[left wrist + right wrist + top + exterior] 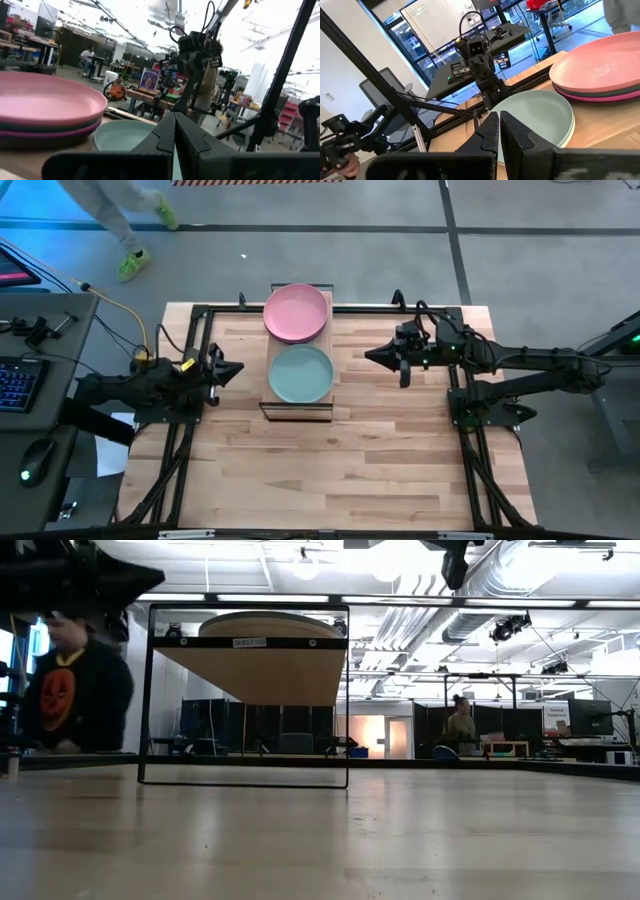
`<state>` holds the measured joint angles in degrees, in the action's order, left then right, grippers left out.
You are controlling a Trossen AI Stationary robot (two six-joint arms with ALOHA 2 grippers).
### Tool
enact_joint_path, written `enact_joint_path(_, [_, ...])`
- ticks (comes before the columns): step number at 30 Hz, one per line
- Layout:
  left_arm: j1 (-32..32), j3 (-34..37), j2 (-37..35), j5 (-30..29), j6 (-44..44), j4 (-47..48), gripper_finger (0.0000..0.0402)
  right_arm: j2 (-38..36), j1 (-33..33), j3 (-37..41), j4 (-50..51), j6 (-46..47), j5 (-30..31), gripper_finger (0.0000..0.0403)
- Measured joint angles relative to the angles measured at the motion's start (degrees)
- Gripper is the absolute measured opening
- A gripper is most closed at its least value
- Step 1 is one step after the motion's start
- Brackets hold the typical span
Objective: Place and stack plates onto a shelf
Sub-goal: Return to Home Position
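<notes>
- Shelf (298, 409): stands mid-bench (350, 470), between the two arms, with its long side running away from the near edge.
- Far half of the shelf: carries a stack of three, with the pink plate (296, 312) on top, the dark green plate (50, 127) under it and the magenta plate (50, 134) at the bottom.
- Near half of the shelf: carries the light teal plate (300, 373) uppermost, just beside the pink-topped stack. Cannot tell from any angle what lies beneath it.
- From bench height: shows only the shelf's dark frame and the plank's underside, plus what seems to be a pale plate rim above, too foreshortened to name.
- Left tool (238, 370): hovers over the bench's left side, well apart from the shelf and pointing toward it. Fingers pressed together to a point, gripping nothing.
- Right tool (370, 356): hovers over the bench's right side, likewise clear of the shelf and aimed at it. Fingers drawn in with barely a sliver between them, empty.
- Beyond the bench: a person (65, 680) in a dark top with an orange pumpkin print, close at one side, and a second person (460, 725) far back in the room.
- On the floor past the far edge: legs in yellow-green shoes (135, 265).
</notes>
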<state>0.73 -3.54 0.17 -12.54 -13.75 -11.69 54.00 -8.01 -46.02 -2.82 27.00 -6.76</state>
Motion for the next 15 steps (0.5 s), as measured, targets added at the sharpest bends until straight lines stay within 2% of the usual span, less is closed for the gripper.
enact_joint_path(3, [0.0, 2.88, 0.12, 0.0, -0.72, -3.16, 0.0, 0.0, 0.02, 0.02, 0.38, 0.09, -0.21, 0.0])
enact_joint_path(15, [-0.24, 2.85, 0.47, -0.93, 4.45, 8.99, 0.0, -0.16, 1.4, 0.02, 0.54, 2.75, -1.03, 0.0])
